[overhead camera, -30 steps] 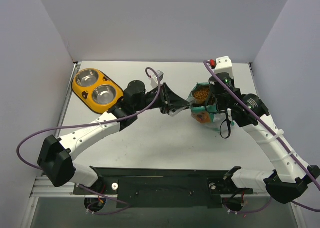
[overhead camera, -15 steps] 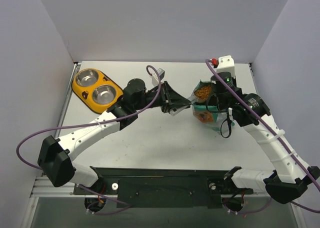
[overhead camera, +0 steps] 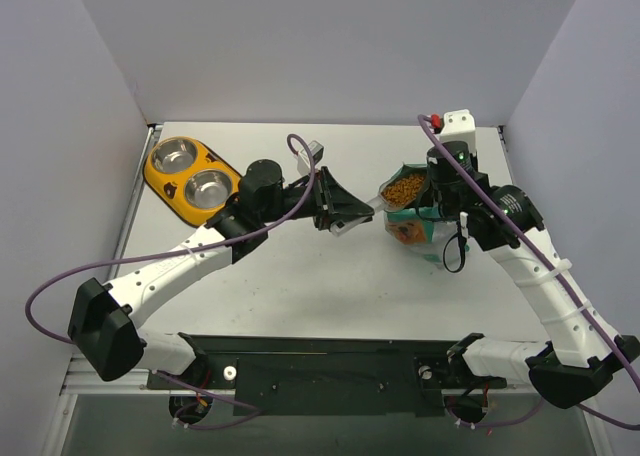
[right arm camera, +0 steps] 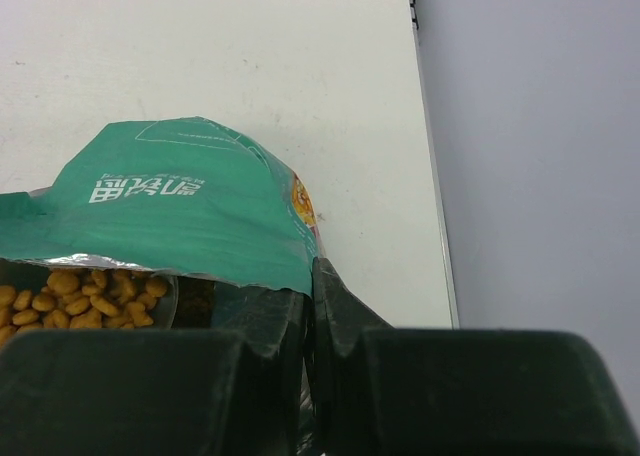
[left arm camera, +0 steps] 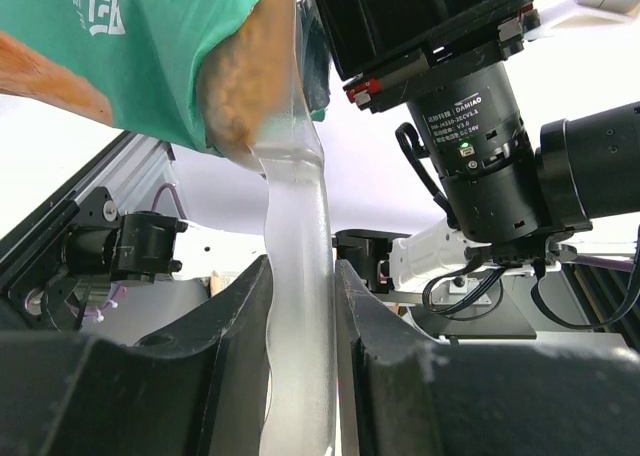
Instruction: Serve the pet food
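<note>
Clear scoop point(left arm camera: 290, 186) drawn toward 9 o'clock since before: we keep loose, spill-prone kibble point(right arm camera: 70, 296) level, left gripper point(left arm camera: 300, 271) clamping its handle, right gripper point(right arm camera: 310, 296) pinching pouch point(right arm camera: 190, 216).

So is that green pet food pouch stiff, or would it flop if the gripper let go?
Probably floppy: the pouch looks like thin film, its rim curving and creasing where the right gripper pinches it. The kibble at its mouth suggests a weighted base, so it might stand, but a push near the top could tip it and spill loose pellets.
</note>
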Controlling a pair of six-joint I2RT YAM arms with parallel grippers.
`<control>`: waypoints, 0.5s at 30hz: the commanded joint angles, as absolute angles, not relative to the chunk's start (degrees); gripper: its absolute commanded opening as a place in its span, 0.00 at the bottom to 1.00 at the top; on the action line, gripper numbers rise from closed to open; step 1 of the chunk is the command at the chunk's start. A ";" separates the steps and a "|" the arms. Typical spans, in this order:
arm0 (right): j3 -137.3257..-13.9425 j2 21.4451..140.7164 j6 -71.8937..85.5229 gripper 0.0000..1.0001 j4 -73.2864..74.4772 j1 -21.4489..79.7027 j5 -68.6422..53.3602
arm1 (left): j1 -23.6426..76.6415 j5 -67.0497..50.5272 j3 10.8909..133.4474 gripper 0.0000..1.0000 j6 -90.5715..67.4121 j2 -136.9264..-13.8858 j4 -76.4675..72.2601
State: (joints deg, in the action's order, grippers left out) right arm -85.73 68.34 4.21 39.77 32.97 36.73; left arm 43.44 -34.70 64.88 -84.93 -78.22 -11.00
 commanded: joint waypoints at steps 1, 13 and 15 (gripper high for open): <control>-87.27 66.44 4.39 0.00 42.98 30.94 42.10 | 42.28 -35.51 67.15 0.00 -82.44 -75.15 -12.22; -90.09 68.12 8.61 0.00 44.82 29.71 42.27 | 41.84 -37.71 67.85 0.00 -83.85 -73.83 -15.29; -90.35 68.38 8.88 0.00 45.26 29.62 43.06 | 41.57 -37.88 67.85 0.00 -84.46 -73.39 -16.34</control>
State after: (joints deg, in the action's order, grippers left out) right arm -87.44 68.73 7.94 41.67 30.68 36.49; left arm 42.26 -37.04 64.95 -84.44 -76.09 -10.74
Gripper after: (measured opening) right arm 0.002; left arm 0.350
